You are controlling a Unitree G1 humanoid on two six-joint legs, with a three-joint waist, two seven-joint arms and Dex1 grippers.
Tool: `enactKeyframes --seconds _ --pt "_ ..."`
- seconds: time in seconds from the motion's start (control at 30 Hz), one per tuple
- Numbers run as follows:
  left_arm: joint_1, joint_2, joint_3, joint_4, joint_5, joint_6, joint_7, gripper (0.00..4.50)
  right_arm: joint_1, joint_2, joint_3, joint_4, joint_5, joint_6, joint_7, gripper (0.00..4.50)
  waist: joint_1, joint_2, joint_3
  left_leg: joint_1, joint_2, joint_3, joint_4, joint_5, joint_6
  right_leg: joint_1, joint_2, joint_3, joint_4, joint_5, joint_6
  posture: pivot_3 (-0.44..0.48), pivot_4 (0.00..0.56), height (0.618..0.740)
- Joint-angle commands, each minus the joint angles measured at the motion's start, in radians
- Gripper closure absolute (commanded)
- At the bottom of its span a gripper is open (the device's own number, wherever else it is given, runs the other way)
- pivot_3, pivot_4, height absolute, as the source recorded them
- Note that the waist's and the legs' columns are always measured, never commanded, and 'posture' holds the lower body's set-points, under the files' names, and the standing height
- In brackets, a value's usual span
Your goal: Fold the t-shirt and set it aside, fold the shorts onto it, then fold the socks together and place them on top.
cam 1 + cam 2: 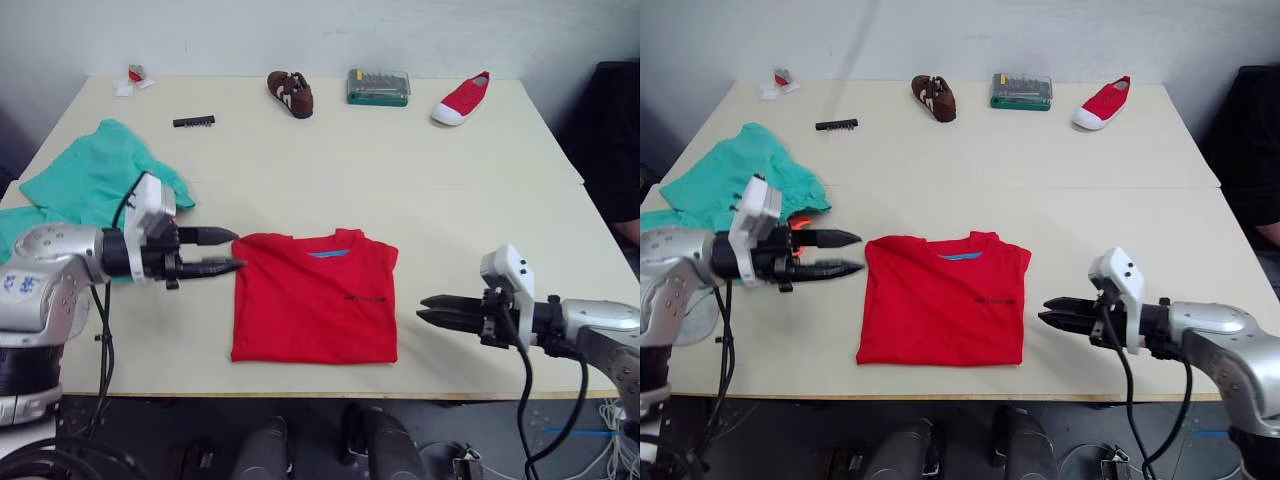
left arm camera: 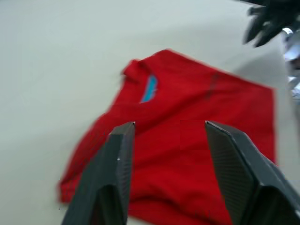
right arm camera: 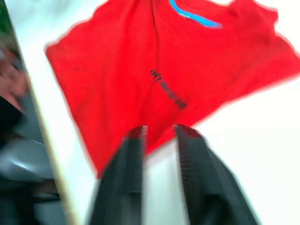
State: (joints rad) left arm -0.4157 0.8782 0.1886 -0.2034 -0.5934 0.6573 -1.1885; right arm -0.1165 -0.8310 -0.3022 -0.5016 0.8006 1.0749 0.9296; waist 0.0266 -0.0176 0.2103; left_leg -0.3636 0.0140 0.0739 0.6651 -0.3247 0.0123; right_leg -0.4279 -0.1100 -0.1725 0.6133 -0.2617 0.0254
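- The shorts (image 1: 90,180) lie bunched at the left of the frame, waiting their turn.
- The left gripper (image 1: 232,252) hovers at the shirt's left shoulder, fingers spread — seemingly ready to pinch.
- The t-shirt (image 1: 315,297) lies sleeves-in at centre on the counter (image 1: 480,200).
- The right gripper (image 1: 428,309) — fingers slightly parted — sits just off its right hem.

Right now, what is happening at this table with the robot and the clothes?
The robot is folding laundry. The t-shirt lies on the table with its sleeves folded in. The left gripper and the right gripper are open at either side of it, holding nothing. The shorts lie crumpled to the robot's left.
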Motion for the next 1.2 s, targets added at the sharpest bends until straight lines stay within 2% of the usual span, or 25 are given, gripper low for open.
enactKeyframes --seconds 0.03,0.1,0.23,0.37,0.5,0.73,0.87,0.93,0.97,1.0,1.07,1.2 --pt "0.046 -0.001 0.046 -0.131 -0.064 -0.001 0.017 0.66 -0.007 0.002 -0.058 0.034 0.126 0.135 -0.047 2.21 0.000 0.000 0.000 0.000 0.000 0.000 0.000 0.000 0.000 0.000 0.000 0.000 0.000 0.000 0.000 0.000 0.150 0.740" --pt "0.055 -0.021 0.051 -0.161 -0.101 0.017 0.043 0.07 -0.030 0.015 -0.042 0.088 0.133 0.173 -0.085 1.54 0.001 0.000 0.000 0.000 0.000 0.000 0.000 0.000 0.000 0.000 0.000 0.000 0.000 0.000 0.001 0.000 0.150 0.740" --pt "0.070 -0.010 0.047 -0.191 -0.157 0.059 0.040 0.00 -0.099 0.040 0.036 0.184 0.105 0.202 -0.138 0.07 -0.004 0.000 0.000 -0.001 0.000 0.001 0.000 0.001 0.002 0.000 0.000 0.000 0.000 0.004 0.000 0.000 0.150 0.740" --pt "0.080 -0.010 0.040 -0.214 -0.160 0.054 0.052 0.00 -0.141 0.056 0.173 0.231 0.044 0.159 -0.126 0.03 -0.001 0.000 0.000 -0.001 0.000 0.000 0.000 0.002 0.001 -0.001 0.002 0.000 0.001 0.005 -0.001 0.000 0.150 0.740" --pt "0.095 -0.015 0.022 -0.236 -0.140 0.027 0.064 0.00 -0.207 0.120 0.276 0.278 0.024 0.154 -0.122 0.03 -0.006 -0.001 0.000 -0.001 0.000 0.000 0.000 0.003 0.000 -0.001 0.002 0.001 0.002 0.005 0.000 0.000 0.150 0.740" --pt "0.101 -0.021 -0.011 -0.245 -0.127 -0.006 0.082 0.00 -0.354 0.302 0.351 0.409 0.001 0.188 -0.168 0.03 -0.012 -0.002 0.000 0.002 0.002 0.003 0.000 0.006 -0.004 -0.001 0.004 0.004 0.004 0.006 -0.001 0.000 0.150 0.740" --pt "0.084 -0.023 -0.030 -0.228 -0.112 -0.028 0.080 0.00 -0.439 0.430 0.367 0.539 -0.036 0.170 -0.214 0.03 -0.021 -0.002 -0.001 0.004 0.004 0.004 0.000 0.005 -0.004 -0.001 0.008 0.008 0.004 0.007 -0.003 0.000 0.150 0.740" --pt "0.079 -0.023 -0.035 -0.223 -0.111 -0.033 0.080 0.00 -0.452 0.449 0.364 0.570 -0.059 0.157 -0.226 0.42 -0.026 -0.002 -0.001 0.004 0.004 0.005 0.000 0.005 -0.004 -0.001 0.008 0.009 0.004 0.008 -0.004 0.000 0.150 0.740" --pt "0.076 -0.022 -0.038 -0.219 -0.108 -0.037 0.079 0.00 -0.456 0.454 0.360 0.576 -0.064 0.155 -0.230 0.44 -0.026 -0.002 -0.001 0.004 0.004 0.005 0.000 0.005 -0.004 -0.001 0.008 0.009 0.004 0.008 -0.004 0.000 0.150 0.740" --pt "0.072 -0.021 -0.042 -0.213 -0.102 -0.043 0.078 0.00 -0.460 0.459 0.357 0.579 -0.069 0.153 -0.234 0.94 -0.027 -0.002 -0.001 0.004 0.005 0.005 0.000 0.005 -0.004 -0.001 0.009 0.009 0.005 0.008 -0.004 0.000 0.150 0.740" --pt "0.062 -0.023 -0.051 -0.204 -0.094 -0.051 0.077 0.00 -0.463 0.460 0.348 0.574 -0.065 0.158 -0.240 1.29 -0.027 -0.002 0.000 0.004 0.005 0.005 0.000 0.005 -0.004 -0.001 0.009 0.009 0.005 0.008 -0.005 0.000 0.150 0.740" --pt "0.045 -0.033 -0.071 -0.193 -0.083 -0.063 0.079 0.00 -0.438 0.430 0.359 0.525 -0.069 0.158 -0.227 2.71 -0.026 -0.001 0.000 0.004 0.005 0.005 -0.001 0.005 -0.003 -0.001 0.009 0.009 0.004 0.008 -0.005 0.000 0.150 0.740"
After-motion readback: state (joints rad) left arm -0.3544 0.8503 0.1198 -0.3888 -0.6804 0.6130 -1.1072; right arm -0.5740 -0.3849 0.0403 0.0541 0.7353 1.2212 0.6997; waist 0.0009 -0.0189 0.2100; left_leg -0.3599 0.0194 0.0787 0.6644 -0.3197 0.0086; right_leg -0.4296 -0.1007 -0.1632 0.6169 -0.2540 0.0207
